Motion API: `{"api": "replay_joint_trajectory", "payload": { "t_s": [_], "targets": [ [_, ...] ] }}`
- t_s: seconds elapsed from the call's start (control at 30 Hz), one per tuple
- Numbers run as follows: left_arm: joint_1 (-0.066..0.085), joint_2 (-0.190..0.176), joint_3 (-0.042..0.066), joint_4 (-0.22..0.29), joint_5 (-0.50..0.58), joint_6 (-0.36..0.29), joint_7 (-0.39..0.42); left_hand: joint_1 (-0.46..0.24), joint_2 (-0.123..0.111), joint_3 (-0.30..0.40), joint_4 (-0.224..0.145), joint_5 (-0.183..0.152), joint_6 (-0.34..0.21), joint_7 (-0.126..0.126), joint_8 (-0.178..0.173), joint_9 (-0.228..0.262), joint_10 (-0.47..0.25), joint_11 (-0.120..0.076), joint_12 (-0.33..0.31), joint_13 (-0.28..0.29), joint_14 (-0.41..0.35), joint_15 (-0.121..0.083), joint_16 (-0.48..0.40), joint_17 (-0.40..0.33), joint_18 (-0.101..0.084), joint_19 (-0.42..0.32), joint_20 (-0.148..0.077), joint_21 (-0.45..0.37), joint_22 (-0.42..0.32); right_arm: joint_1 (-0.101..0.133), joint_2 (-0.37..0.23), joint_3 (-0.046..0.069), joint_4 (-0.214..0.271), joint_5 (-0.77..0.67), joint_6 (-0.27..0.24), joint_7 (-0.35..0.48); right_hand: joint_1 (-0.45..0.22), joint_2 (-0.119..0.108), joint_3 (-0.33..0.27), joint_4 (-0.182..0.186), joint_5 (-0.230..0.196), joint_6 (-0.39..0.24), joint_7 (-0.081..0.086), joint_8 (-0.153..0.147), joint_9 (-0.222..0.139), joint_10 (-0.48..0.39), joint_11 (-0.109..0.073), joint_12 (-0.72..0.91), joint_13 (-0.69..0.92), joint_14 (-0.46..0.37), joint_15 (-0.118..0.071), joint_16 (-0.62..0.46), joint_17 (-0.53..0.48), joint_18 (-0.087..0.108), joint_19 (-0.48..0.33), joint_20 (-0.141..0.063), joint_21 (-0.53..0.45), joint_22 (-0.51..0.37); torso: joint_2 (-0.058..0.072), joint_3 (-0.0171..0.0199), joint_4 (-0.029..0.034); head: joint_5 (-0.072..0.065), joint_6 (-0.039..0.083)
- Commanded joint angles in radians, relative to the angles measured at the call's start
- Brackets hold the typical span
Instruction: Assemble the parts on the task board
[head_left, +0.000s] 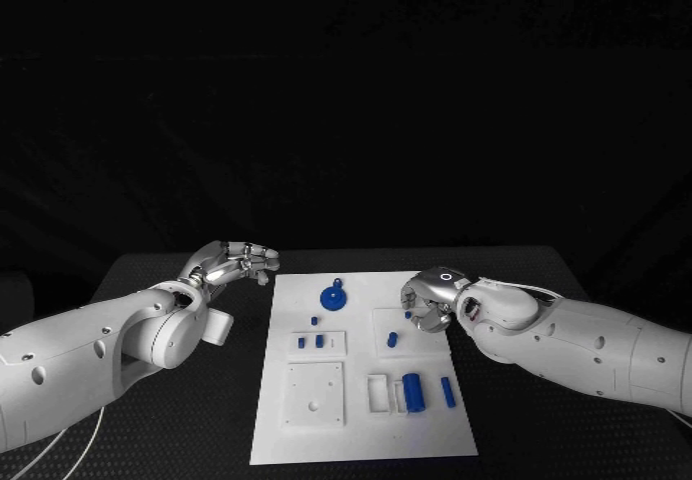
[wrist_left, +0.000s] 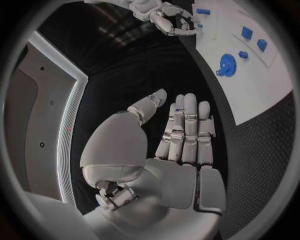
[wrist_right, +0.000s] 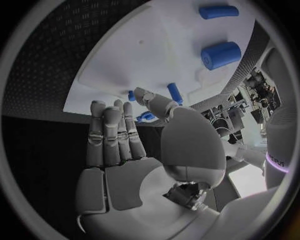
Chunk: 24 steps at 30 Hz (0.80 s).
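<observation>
1. Nearest on the white task board: a square plate with holes in it on its left side, and to the right of that a thick blue cylinder lying beside a thin blue bar.
2. Farther up the board: two small blue pegs standing side by side in a raised oblong block, and to their right a single blue peg.
3. Over the board's right edge, level with that single peg: right hand, fingers straight and close together with the thumb set apart, holding nothing; in the right wrist view, thumb tip just beside the small blue peg, contact not clear.
4. Near the far end of the board: a blue gear lying flat.
5. Farthest, off the board's left edge above the black table: left hand, fingers pressed side by side and fairly straight, thumb apart, empty, well apart from every part.
</observation>
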Motion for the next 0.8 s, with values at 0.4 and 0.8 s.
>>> {"api": "replay_joint_trajectory", "payload": {
  "t_s": [0.4, 0.8],
  "targets": [
    [0.001, -0.001, 0.001, 0.003, 0.016, 0.015, 0.011, -0.015, 0.002, -0.009, 0.002, 0.000, -0.010, 0.003, 0.002, 0.000, -0.010, 0.002, -0.004, -0.001, 0.005, 0.002, -0.010, 0.000, -0.001, 0.001, -0.002, -0.008, 0.000, -0.016, 0.019, -0.012, -0.014, -0.041, 0.018, -0.012, 0.011, 0.001, 0.041, 0.022, -0.038, 0.030, -0.007, 0.008, 0.000, 0.078, 0.007, -0.018, 0.005, 0.007, -0.006, 0.011, -0.006, 0.018, 0.017, 0.001, -0.005, 0.019, -0.002, 0.0002, -0.0003, 0.004, -0.008],
    [0.002, -0.002, 0.001, 0.001, 0.016, 0.013, 0.009, -0.015, 0.002, -0.009, 0.001, 0.002, -0.012, 0.004, 0.002, 0.000, -0.013, 0.003, -0.004, -0.001, 0.007, 0.002, -0.012, 0.001, 0.000, 0.001, -0.002, -0.009, 0.000, -0.027, 0.036, -0.012, -0.030, -0.056, 0.014, -0.020, 0.015, 0.032, 0.061, 0.032, -0.063, 0.063, -0.022, 0.021, 0.005, 0.121, -0.007, -0.023, 0.017, 0.019, -0.020, 0.023, -0.005, 0.018, 0.031, -0.007, 0.004, 0.020, -0.002, 0.0008, -0.0007, 0.005, -0.010]
  ]
}}
